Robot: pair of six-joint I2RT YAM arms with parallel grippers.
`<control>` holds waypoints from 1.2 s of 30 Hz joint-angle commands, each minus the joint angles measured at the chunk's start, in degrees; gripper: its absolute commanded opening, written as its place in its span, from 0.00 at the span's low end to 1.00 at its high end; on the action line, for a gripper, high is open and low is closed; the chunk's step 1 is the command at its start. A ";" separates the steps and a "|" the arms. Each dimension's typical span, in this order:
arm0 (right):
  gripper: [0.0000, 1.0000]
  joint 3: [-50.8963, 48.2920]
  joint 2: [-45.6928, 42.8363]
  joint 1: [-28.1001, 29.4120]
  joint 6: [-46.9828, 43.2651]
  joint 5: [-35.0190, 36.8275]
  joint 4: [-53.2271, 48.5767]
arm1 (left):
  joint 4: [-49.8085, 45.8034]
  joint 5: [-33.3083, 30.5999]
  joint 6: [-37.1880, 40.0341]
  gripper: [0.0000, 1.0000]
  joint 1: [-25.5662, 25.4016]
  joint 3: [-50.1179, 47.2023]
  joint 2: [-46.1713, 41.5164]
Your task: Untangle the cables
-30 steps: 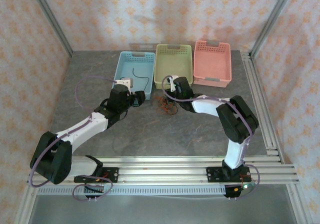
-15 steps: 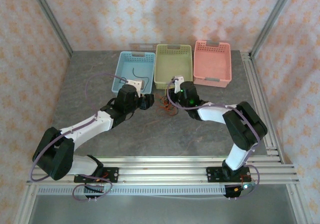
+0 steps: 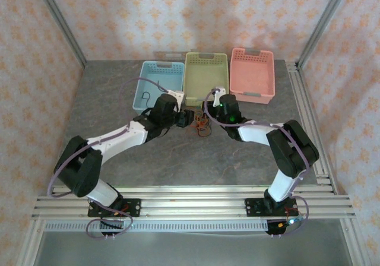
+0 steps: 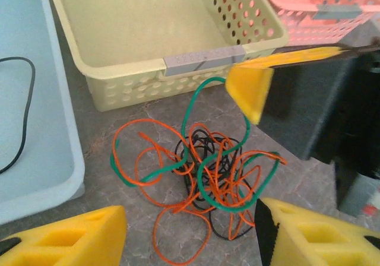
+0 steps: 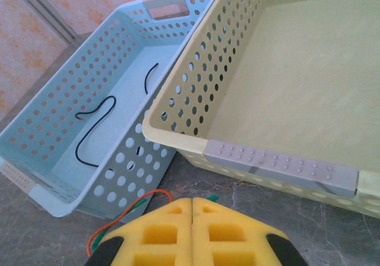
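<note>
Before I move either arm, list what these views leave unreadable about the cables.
Top external: the cables are too small; the strands blur together.
Left wrist: black strands lie buried under orange and green loops; their crossings cannot be traced.
Right wrist: the shut right gripper covers which strands it pinches; the bottom edge cuts off the rest.

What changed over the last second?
Left gripper swung right, from in front of the blue basket to the tangle of cables, jaws open. Right arm folded in, its wrist shifting slightly right; right gripper stays shut on the green cable. Tangle, blue basket, yellow basket, pink basket and the black cable in the blue one unmoved.
</note>
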 commanded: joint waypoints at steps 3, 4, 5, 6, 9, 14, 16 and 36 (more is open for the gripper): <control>0.00 -0.46 0.03 -1.52 4.23 -0.91 3.41 | -7.67 2.64 0.25 0.60 -0.05 7.45 6.78; 0.00 -0.56 0.18 -1.75 4.66 -1.22 3.74 | -7.88 3.46 -0.17 0.60 -0.01 8.39 7.86; 0.00 -0.70 0.16 -1.85 4.80 -1.25 3.90 | -8.09 4.37 -0.70 0.60 -0.01 9.33 9.03; 0.00 -0.74 0.05 -1.90 4.69 -1.24 3.92 | -8.29 5.02 -1.10 0.61 -0.01 10.27 10.32; 0.00 -0.92 -0.34 -1.93 3.93 -0.82 3.69 | -10.22 5.76 -1.40 0.61 -0.09 13.30 13.54; 0.00 -0.74 -0.02 -1.98 4.19 -1.22 3.82 | -10.71 5.51 -2.20 0.61 -0.01 14.42 15.50; 0.00 -0.57 0.16 -1.96 4.22 -1.42 3.80 | -10.44 4.62 -2.72 0.60 -0.03 14.22 15.41; 0.00 1.51 1.56 -1.89 3.84 -3.20 2.04 | -9.12 6.01 -3.16 0.05 -0.14 14.04 15.26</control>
